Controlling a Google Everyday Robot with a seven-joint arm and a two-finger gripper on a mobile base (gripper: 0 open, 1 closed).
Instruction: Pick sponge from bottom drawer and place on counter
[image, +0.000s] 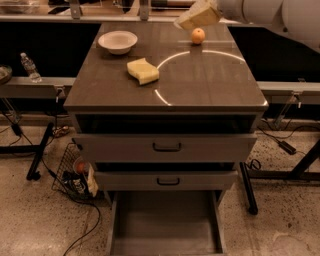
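The sponge (142, 71) lies flat on the counter (210, 87), at about 5 o'clock from the white bowl (117, 41) and 8 o'clock from the orange (198, 35), so the pick and the placing look done. The bottom drawer (165, 225) stands pulled out, showing only its bare floor. The gripper (197, 15) hangs over the counter's far edge at 12 o'clock from the orange, well apart from the sponge; whether it is open or closed I cannot tell.

Sponge (143, 71) on counter (210, 85); gripper (197, 16) above orange (198, 35), seemingly apart; bottom drawer (165, 225) open.
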